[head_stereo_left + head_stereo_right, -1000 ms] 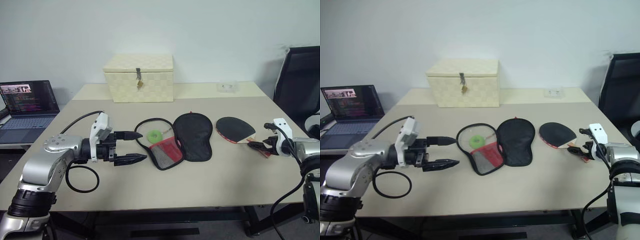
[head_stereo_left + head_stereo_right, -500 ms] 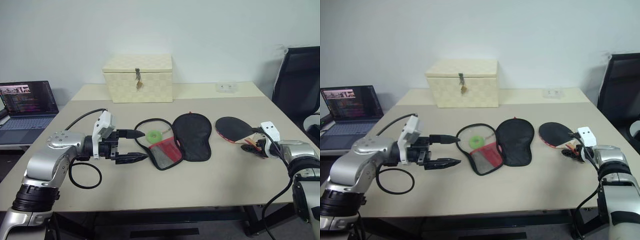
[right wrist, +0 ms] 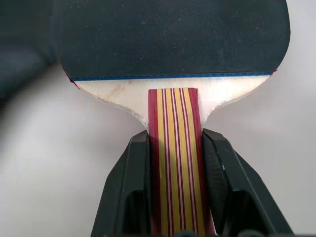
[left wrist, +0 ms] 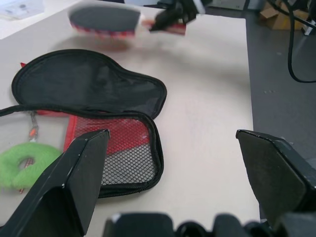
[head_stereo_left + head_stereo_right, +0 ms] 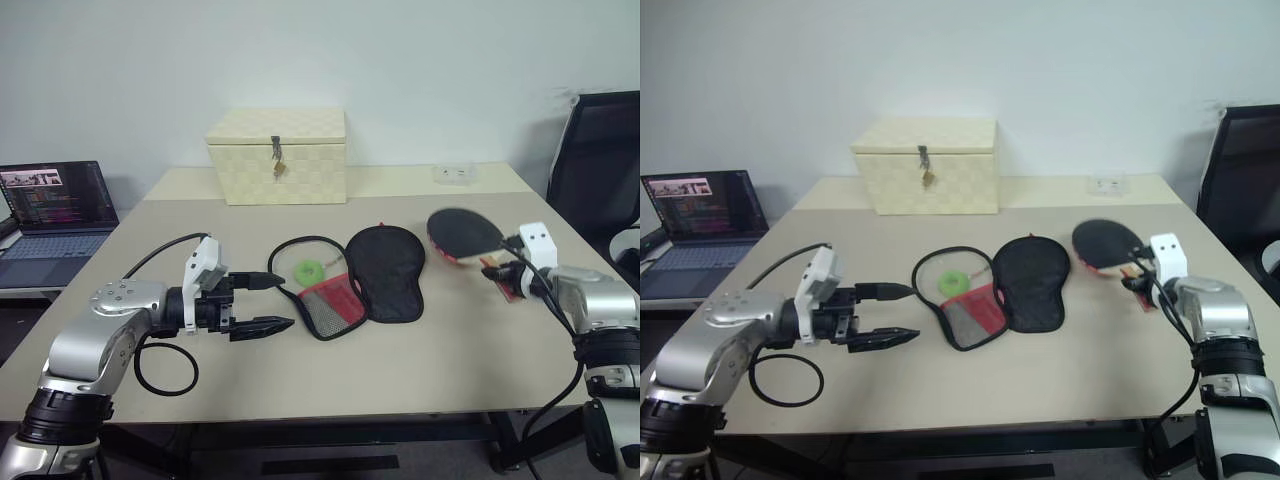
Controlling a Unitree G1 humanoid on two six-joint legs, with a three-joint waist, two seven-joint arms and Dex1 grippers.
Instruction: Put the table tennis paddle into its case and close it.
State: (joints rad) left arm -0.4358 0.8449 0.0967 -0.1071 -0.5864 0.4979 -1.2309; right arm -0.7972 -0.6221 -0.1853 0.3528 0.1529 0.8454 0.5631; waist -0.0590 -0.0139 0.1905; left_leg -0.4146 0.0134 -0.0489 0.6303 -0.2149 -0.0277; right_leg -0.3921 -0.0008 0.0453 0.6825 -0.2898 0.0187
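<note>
Your right hand (image 3: 175,148) clamped paddle (image 5: 465,234) handle, blade raised off table (image 5: 420,350); left hand (image 5: 268,303) gaped wide beside unzipped case (image 5: 385,268).

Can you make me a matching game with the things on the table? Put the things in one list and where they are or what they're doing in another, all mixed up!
Things:
1. table tennis paddle
2. case
3. cream box
4. left gripper

Descriptions:
A. lying unzipped and open in the middle of the table
B. open, holding nothing
C. at the back of the table, latch shut
D. handle held in the right gripper

Pairs: 1-D, 2-A, 3-C, 4-B
</note>
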